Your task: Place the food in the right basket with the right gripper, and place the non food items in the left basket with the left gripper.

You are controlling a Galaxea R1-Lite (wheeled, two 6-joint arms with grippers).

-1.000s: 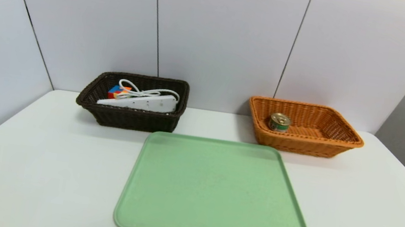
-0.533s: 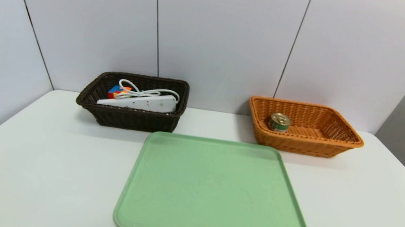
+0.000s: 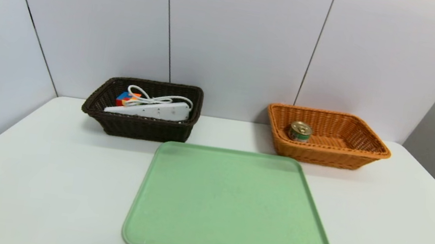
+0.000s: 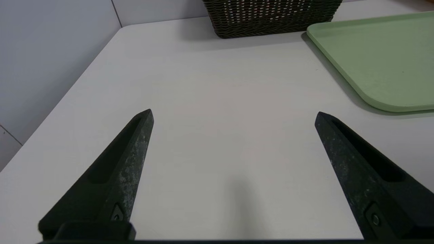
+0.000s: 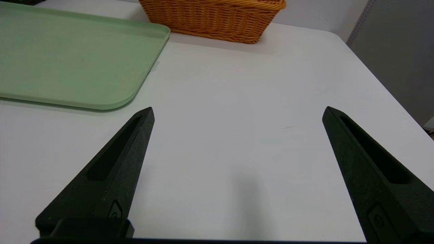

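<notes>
Landmark: green tray [image 3: 232, 206], lying flat on the white table [image 3: 43, 182] with nothing on it, which suggests the sorting is finished.

1. Dark brown wicker basket [image 3: 141, 126], behind the tray's far left corner. It is holding the non-food lot: a white power strip [image 3: 149, 109] lying lengthwise with its looped cord [image 3: 153, 96] piled on top, and a multicoloured puzzle cube [image 3: 123, 98] wedged behind the strip at the end farthest from the tray. The strip is sitting slantwise, probably because it is nearly as long as the basket floor. No pen is showing; it may be lying hidden under the strip, or it may be absent.

2. Orange-tan wicker basket [image 3: 324, 152], behind the tray's far right corner. It is holding the tin can [image 3: 300, 131], standing upright with its gold pull-tab lid up, in the end nearer the tray.

3. Left gripper [image 4: 234, 115], hovering over bare table off the tray's left side, jaws spread wide and carrying nothing. It is out of the head view, so it appears to be resting in a parked pose.

4. Right gripper [image 5: 237, 113], hovering over bare table off the tray's right side, jaws likewise spread wide and carrying nothing, mirroring the left.

Judgement: both baskets are holding their proper goods, both arms are standing clear, and no further pick seems to be called for.
</notes>
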